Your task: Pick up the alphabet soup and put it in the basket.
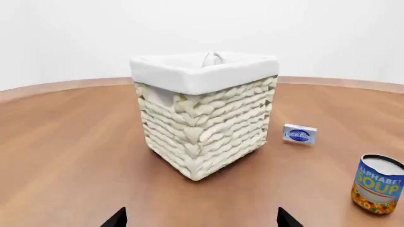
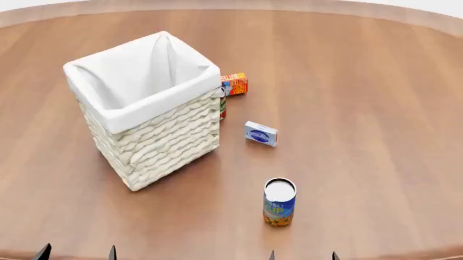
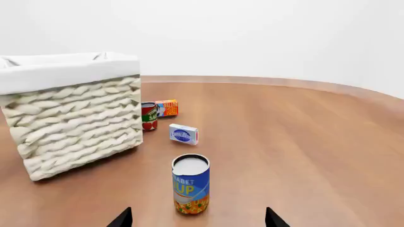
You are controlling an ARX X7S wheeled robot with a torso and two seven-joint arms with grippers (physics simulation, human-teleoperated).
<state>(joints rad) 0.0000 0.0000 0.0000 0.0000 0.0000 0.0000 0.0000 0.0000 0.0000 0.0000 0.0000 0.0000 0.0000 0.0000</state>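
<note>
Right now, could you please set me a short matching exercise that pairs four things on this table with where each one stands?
Things:
1. alphabet soup
2. basket
3. orange-red box
4. blue-white box

Places:
A. far side, beside the basket's back corner
B. nearest the robot, upright, in front of the right arm
C. left half of the table
D. between the can and the orange-red box

Pairs: 1-B, 2-C, 3-A, 4-D

The soup can [image 1: 377, 184] reads "ALPHABET SOUP" in yellow letters on its blue label. The little blue-and-white box [image 1: 299, 134] carries a dark blue oval with white writing too small to read, and the print on the orange-red box [image 2: 235, 84] is illegible too.
</note>
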